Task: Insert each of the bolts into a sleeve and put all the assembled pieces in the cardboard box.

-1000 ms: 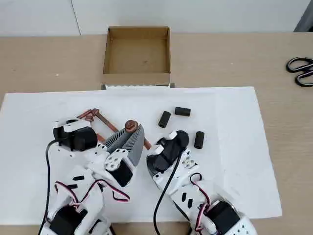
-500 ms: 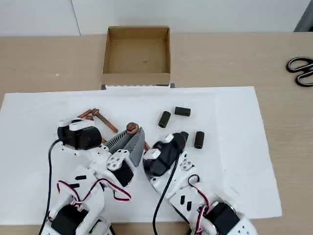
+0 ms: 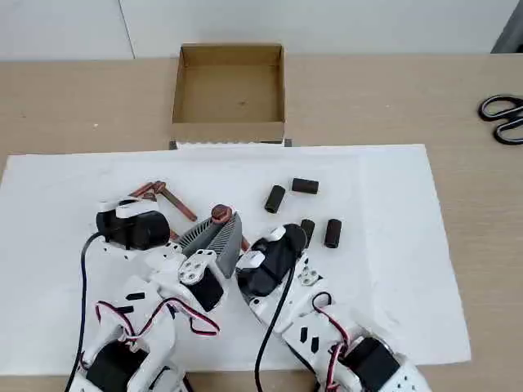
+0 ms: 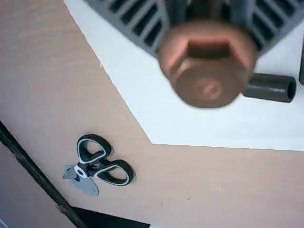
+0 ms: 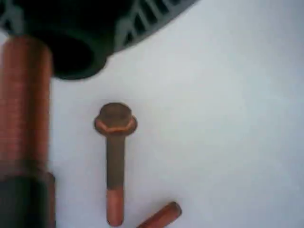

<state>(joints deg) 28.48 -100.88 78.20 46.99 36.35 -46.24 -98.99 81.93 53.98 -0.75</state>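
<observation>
My left gripper (image 3: 221, 224) is shut on a copper bolt (image 3: 220, 214), whose hex head (image 4: 208, 66) sticks out between the grey ribbed fingers (image 4: 137, 19). Right beside it, my right gripper (image 3: 257, 263) is shut on a black sleeve (image 5: 71, 54). The sleeve's open end lies next to the bolt's threaded shank (image 5: 26, 104). Loose sleeves lie on the white paper (image 3: 392, 188): one (image 3: 307, 229) by the right gripper, others (image 3: 333, 233) (image 3: 275, 198) (image 3: 305, 186) farther back. Loose bolts (image 3: 176, 202) (image 5: 115, 161) lie left of the grippers. The cardboard box (image 3: 229, 129) stands open at the back.
Black-handled scissors (image 3: 502, 118) lie on the wooden table at the far right, off the paper. The two arms' bodies and cables fill the near edge. Bare paper stretches to the right of the sleeves and at the far left.
My right gripper has drawn back and to the left, towards the bolt in the left gripper, uncovering a sleeve on the paper. The left arm shifted slightly, bolt still held.
</observation>
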